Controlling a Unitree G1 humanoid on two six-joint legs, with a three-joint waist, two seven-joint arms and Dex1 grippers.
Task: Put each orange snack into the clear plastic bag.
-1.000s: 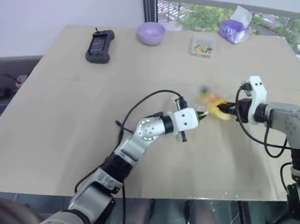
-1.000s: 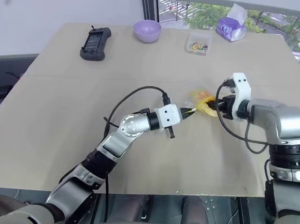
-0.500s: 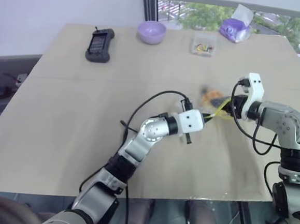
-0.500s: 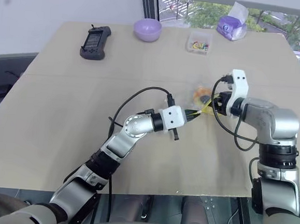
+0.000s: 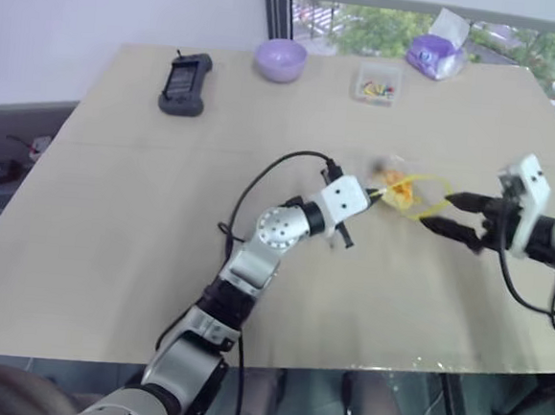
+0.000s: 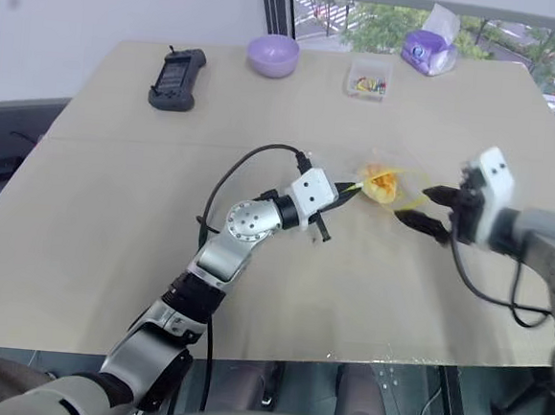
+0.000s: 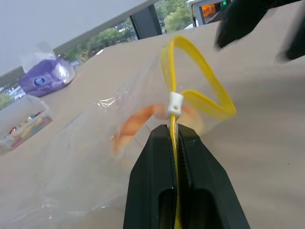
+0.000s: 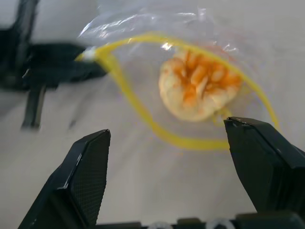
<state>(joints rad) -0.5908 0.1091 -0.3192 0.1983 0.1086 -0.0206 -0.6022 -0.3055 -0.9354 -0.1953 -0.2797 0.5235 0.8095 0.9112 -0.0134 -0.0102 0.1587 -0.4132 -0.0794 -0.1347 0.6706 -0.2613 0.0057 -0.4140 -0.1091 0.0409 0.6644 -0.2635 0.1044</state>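
- Pinching the bright yellow sealing strip of the crinkly clear plastic bag [image 5: 402, 190], the left gripper [image 5: 376, 190] has its two black fingers pressed together on that strip, right below the small white slider (plain in the left wrist view).
- Inside the bag lies the round, domed yellow-orange bun [image 8: 199, 86] with a criss-cross grid scored on top, seen through the yellow-rimmed mouth, which gapes toward the right gripper.
- On the far side of the bag from the left gripper, the right gripper [image 5: 455, 217] hangs with its black fingers spread wide, holding nothing, just beside the bag's mouth but apart from it.
- The bag sits over the pale tan wooden table [image 5: 111, 243], near its middle.
- Well beyond the bag, along the table's far edge: a small clear rigid box of colourful bits [image 5: 378, 84], a lilac bowl [image 5: 279, 61], a purple tissue pack [image 5: 433, 54], and a black handheld device [image 5: 184, 84].
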